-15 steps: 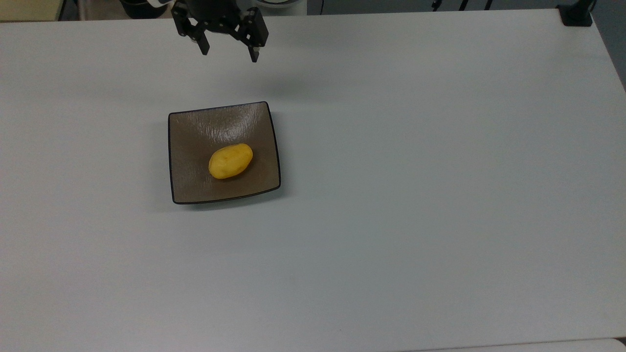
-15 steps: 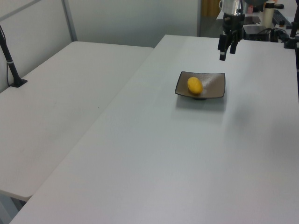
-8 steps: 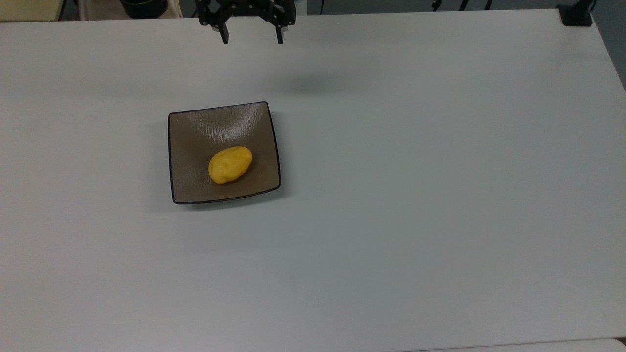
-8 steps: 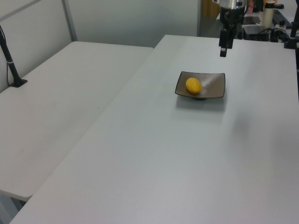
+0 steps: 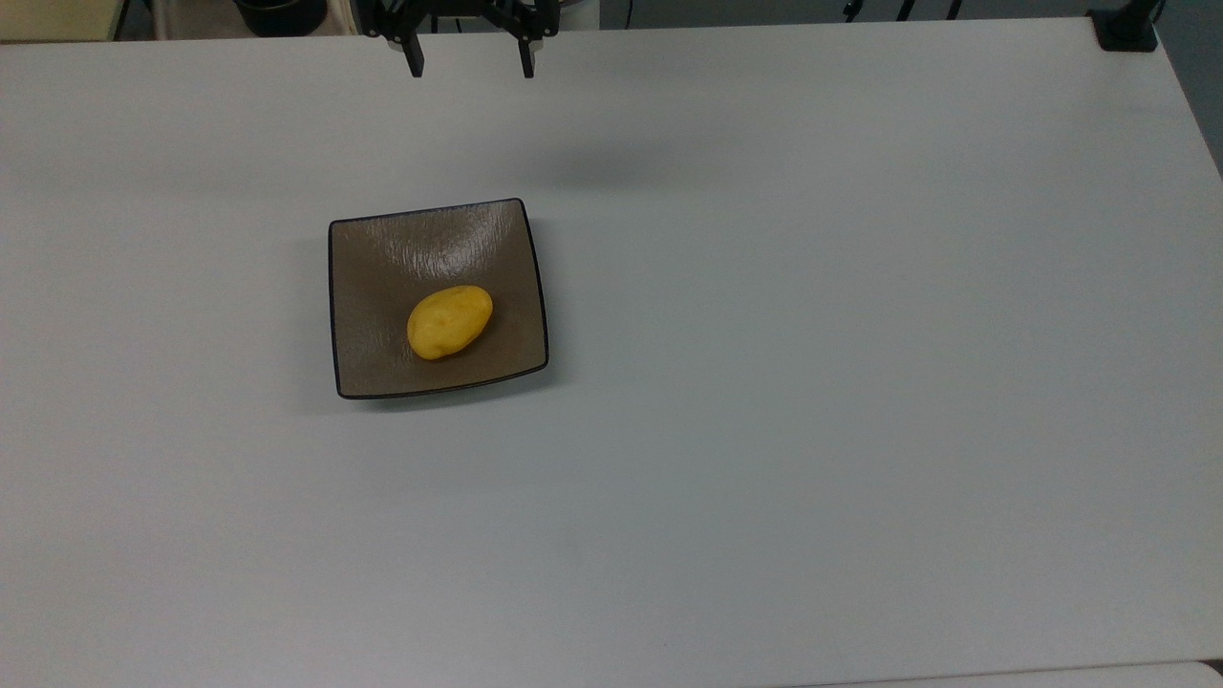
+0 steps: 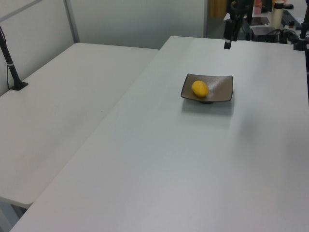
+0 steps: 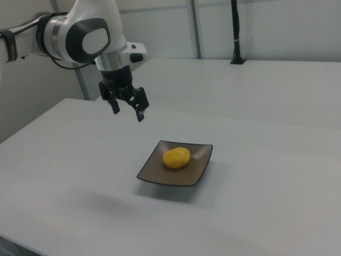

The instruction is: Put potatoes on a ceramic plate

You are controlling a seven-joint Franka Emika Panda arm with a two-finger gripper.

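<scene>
Potato (image 5: 449, 322) resting on plate (image 5: 382, 258); gripper (image 7: 127, 109) empty, jaws apart, raised above surface (image 5: 812, 382): retreat clear, avoid nudging plate.

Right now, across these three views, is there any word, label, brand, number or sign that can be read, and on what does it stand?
None can be read.
The potato, the ceramic plate, the table and the gripper bear no visible lettering.
The items beyond the table's far edge are too small to tell.
</scene>
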